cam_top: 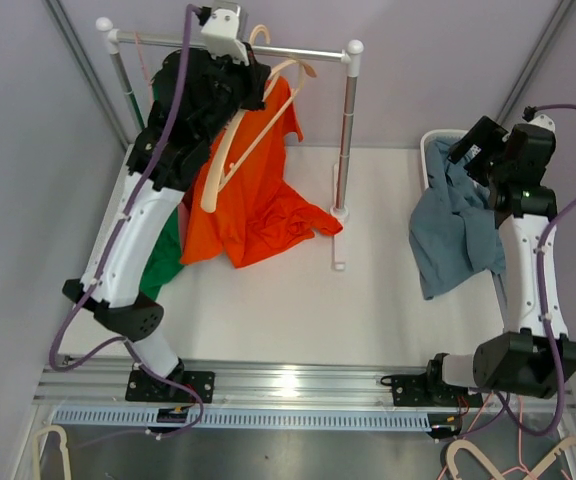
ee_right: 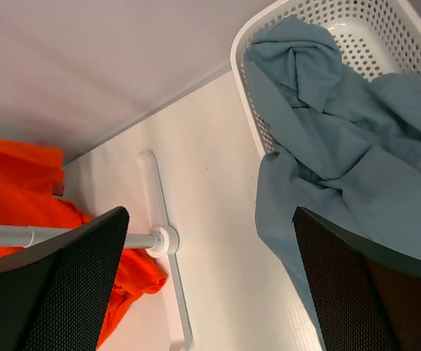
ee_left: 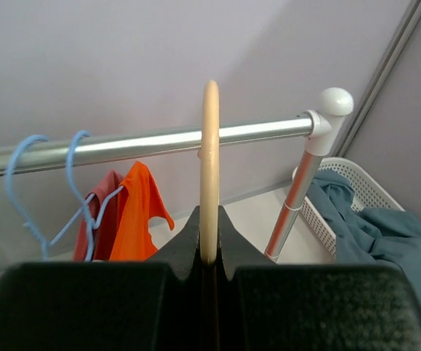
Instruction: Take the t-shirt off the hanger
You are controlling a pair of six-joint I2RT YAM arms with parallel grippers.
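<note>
Grey-blue t-shirt (ee_right: 342, 153) lies draped beneath the wide-spread right gripper (ee_right: 209, 241).

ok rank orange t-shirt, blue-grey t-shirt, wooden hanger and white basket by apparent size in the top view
1. orange t-shirt
2. blue-grey t-shirt
3. wooden hanger, long but thin
4. white basket, mostly covered, so unsure against the hanger
</note>
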